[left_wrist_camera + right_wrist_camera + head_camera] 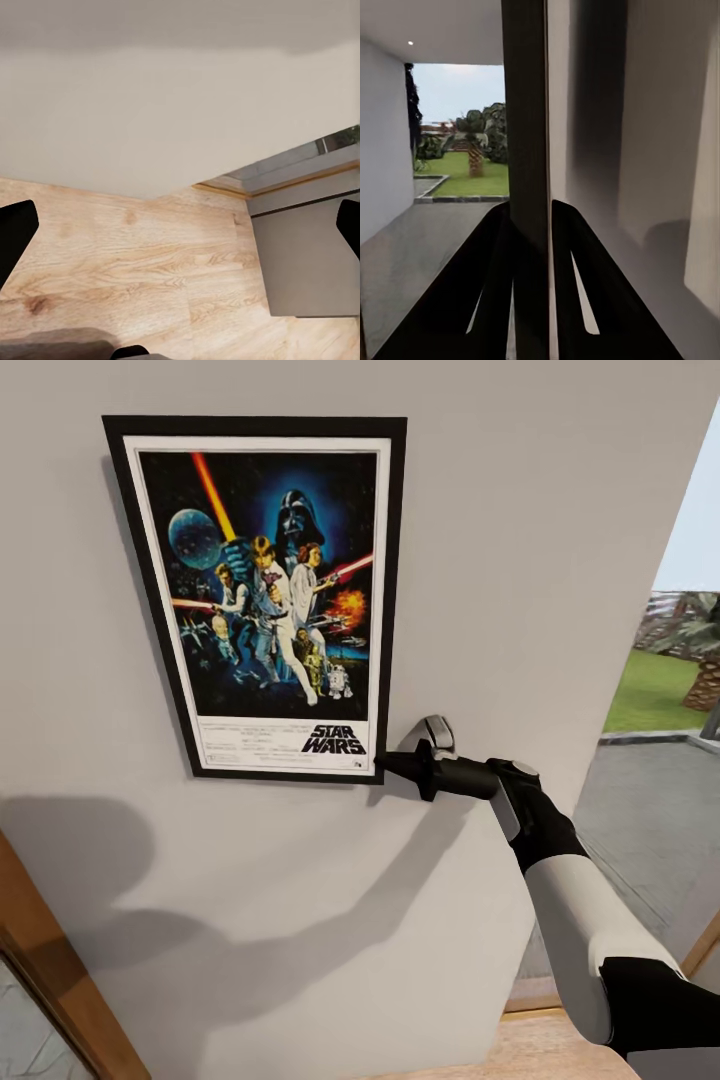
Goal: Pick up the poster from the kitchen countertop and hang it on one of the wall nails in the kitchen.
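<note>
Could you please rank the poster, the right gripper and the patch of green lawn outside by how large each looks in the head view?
1. The poster, by far the largest.
2. The lawn and the right gripper look similar in area, so I won't rank them; the lawn is also much farther away.

Only legible txt: "STAR WARS", black block title in 2 stacked lines, on the white bottom strip of the poster (262,595), at approx 5 o'clock of its face. Small credit lines beside it at 9 o'clock: too fine to read.
</note>
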Tool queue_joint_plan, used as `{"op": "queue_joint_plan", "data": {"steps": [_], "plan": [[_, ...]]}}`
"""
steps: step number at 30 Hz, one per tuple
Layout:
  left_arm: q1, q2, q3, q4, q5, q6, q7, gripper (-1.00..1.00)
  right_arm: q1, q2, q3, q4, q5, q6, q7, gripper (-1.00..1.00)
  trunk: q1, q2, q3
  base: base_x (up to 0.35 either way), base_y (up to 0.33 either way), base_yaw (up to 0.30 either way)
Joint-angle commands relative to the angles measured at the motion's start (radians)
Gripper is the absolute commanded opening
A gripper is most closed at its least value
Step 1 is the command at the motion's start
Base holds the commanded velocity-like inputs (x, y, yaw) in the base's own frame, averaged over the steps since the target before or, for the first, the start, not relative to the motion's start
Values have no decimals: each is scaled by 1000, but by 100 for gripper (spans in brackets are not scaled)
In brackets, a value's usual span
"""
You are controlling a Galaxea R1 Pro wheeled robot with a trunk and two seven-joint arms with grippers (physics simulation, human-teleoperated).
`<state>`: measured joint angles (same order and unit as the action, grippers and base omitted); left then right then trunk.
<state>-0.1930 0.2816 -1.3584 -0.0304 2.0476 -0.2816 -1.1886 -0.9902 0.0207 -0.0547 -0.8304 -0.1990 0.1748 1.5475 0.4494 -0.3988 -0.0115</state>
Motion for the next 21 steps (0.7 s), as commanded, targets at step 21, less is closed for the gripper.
{"op": "queue_joint_plan", "data": {"steps": [21], "plan": [[0,2,-10,-2,8,-5,0,100,-1,1,-3,3,1,-17,-10,-100,1,-1,-1,0,0,0]]}}
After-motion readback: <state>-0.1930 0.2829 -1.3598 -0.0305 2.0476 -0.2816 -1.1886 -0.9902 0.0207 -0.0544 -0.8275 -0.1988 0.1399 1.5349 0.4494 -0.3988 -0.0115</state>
